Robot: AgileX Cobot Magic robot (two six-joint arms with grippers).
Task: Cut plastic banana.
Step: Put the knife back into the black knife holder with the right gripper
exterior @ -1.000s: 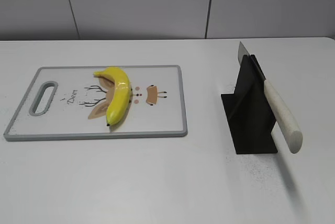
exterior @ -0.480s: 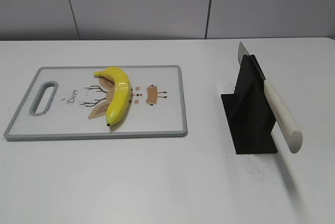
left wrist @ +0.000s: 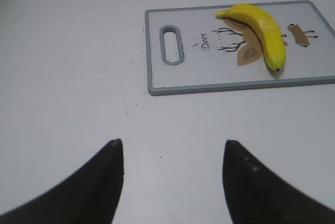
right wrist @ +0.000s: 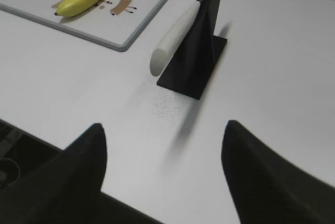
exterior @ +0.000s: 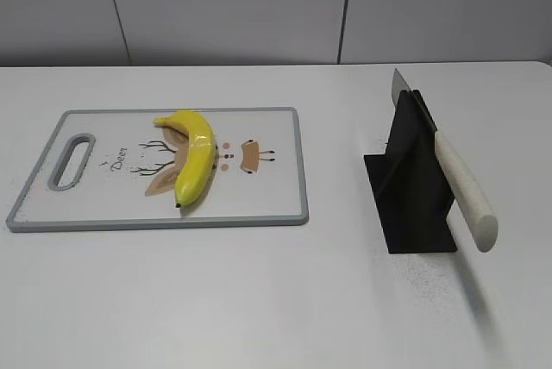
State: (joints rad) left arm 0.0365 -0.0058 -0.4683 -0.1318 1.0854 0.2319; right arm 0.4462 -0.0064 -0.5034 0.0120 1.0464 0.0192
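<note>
White bench (exterior: pixel 259 300): knife (exterior: pixel 457 181) handle slants toward the near right, nearest the right gripper (right wrist: pixel 162 174), both arms' fingers spread and empty.

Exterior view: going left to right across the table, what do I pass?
Cutting board with its handle slot first, then the banana on it, then the black stand, then the knife leaning in it.

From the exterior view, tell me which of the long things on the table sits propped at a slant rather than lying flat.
The knife: it leans in the black stand, pale handle jutting out. The banana lies flat on the cutting board.
</note>
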